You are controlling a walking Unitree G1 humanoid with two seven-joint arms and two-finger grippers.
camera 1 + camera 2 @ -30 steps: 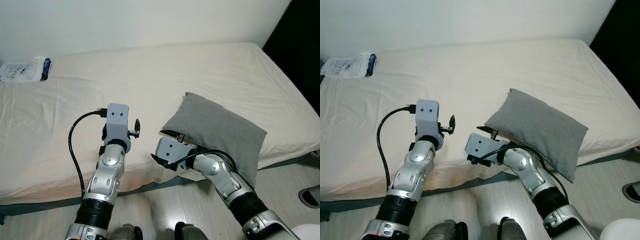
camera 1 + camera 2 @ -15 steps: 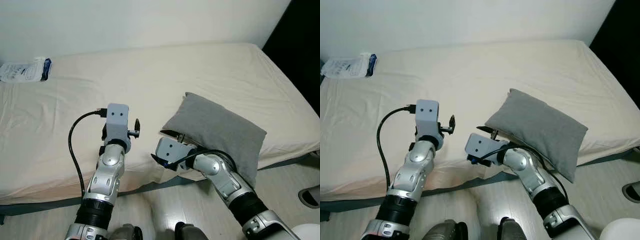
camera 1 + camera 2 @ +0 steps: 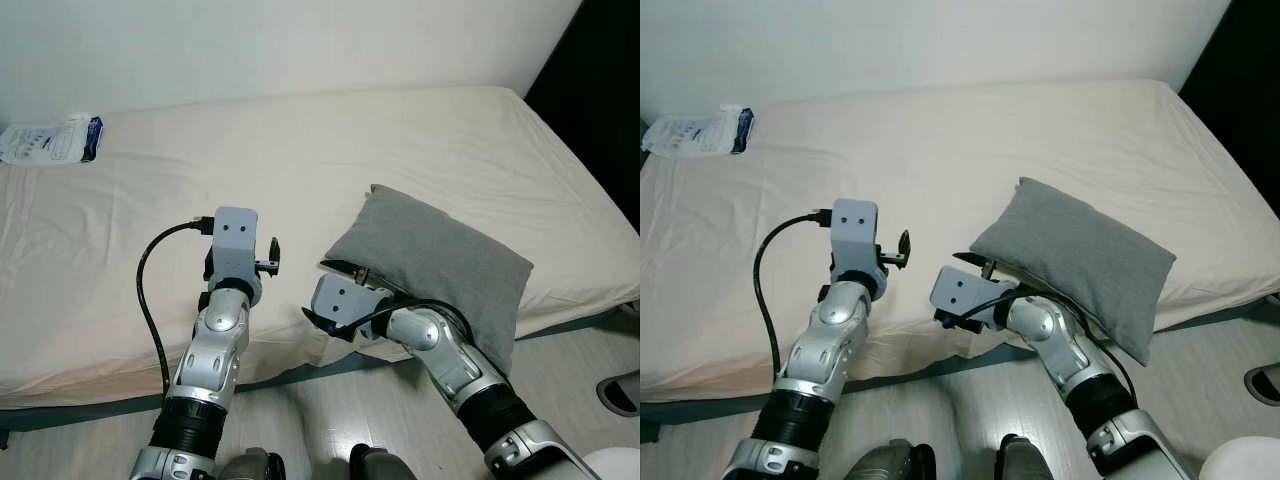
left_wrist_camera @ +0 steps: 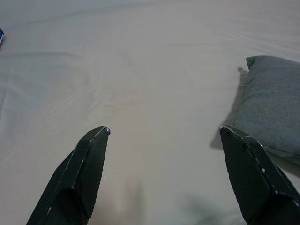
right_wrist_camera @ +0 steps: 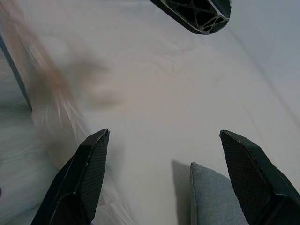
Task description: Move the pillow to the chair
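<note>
Left gripper [image 4: 164, 131]: fingers [image 4: 84, 168] spread wide, nothing between them, hovering over bare sheet near the front edge of the bed [image 3: 330, 150]. Its wrist view looks along the sheet, with the pillow's corner off to one side, apart from the fingers.

Right gripper [image 5: 164, 133]: fingers [image 5: 86, 173] also released and wide apart, empty. It sits low at the bed's front edge, just beside the pillow's near-left corner; can't tell whether it touches the fabric. In its wrist view the pillow corner lies between the two fingers, further out, not gripped.

Pillow [image 3: 440, 265]: grey, lying on the bed at the front right, tilted diagonally, its near-right corner hanging past the mattress edge. The right forearm [image 3: 455, 365] crosses in front of its lower edge.

Far left corner of the bed: white packet with blue print [image 3: 50, 140], well apart from both arms.

Wood floor [image 3: 330, 420] below the bed edge.
</note>
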